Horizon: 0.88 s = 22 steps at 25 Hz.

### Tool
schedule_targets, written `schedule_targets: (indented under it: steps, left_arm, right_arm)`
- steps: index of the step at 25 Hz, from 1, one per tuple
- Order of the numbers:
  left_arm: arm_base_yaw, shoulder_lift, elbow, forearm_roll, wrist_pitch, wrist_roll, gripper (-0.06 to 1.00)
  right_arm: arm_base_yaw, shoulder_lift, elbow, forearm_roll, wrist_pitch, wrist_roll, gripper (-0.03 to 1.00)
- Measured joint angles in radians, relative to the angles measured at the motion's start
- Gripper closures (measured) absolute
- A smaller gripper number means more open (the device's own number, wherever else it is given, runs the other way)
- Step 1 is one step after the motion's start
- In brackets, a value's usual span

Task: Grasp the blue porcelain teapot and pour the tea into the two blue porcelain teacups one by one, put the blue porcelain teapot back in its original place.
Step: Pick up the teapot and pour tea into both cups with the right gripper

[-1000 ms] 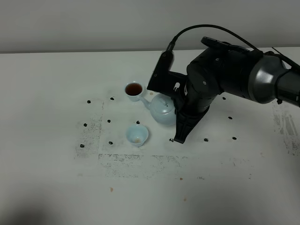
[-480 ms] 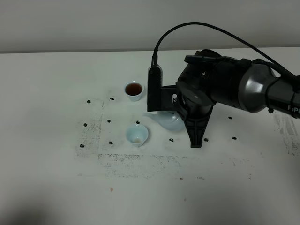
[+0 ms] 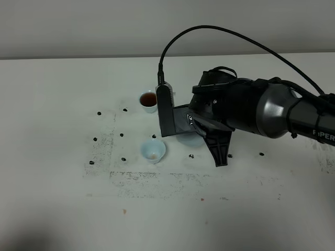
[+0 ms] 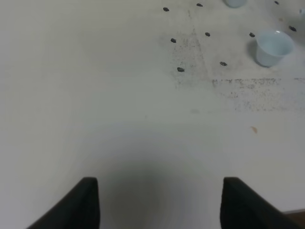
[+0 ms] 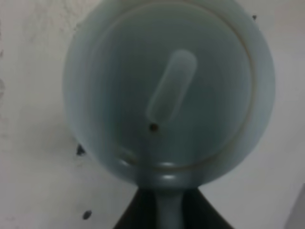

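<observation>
The left wrist view alone shows the left gripper (image 4: 159, 183): its two dark fingers (image 4: 88, 202) stand spread wide with nothing between them, hanging over bare table (image 4: 95, 95). The high camera does not catch that gripper at all.

The two blue porcelain teacups (image 3: 153, 151) stand upright and apart, left of the middle in the high view. The farther cup (image 3: 148, 100) holds dark tea. The nearer one is pale inside with a faint brownish spot at its bottom. The left wrist view shows this nearer cup (image 4: 272, 46) clearly but cuts the farther one off at the frame edge.

Small dark marks (image 3: 99, 113) dot the table around the cups, and a speckled scuffed patch (image 3: 157, 178) lies in front of them.

Just right of the cups, the blue porcelain teapot (image 3: 188, 140) shows from above only as a pale sliver. The upright wrist camera box (image 3: 166, 110) and the arm's black bulk cover the rest. The right wrist view gives what the high view hides: the pot's round top (image 5: 167, 95), the long lid knob (image 5: 171, 86), and the loop handle (image 5: 167, 210) running down between two dark jaws. The right gripper (image 5: 167, 205) is pinched onto that handle. The pot is lifted off the table.

The right arm (image 3: 272, 110) reaches in from the right edge past the middle, its wrist bent down over the pot and a cable (image 3: 235, 36) arching above it
</observation>
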Motion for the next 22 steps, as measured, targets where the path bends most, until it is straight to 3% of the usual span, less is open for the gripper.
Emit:
schedule_targets:
  steps: [22]
  left_arm:
    - [0.0,0.0,0.0,0.0,0.0,0.0,0.38]
  right_arm:
    - [0.049,0.048,0.0,-0.201,-0.024,-0.072,0.89]
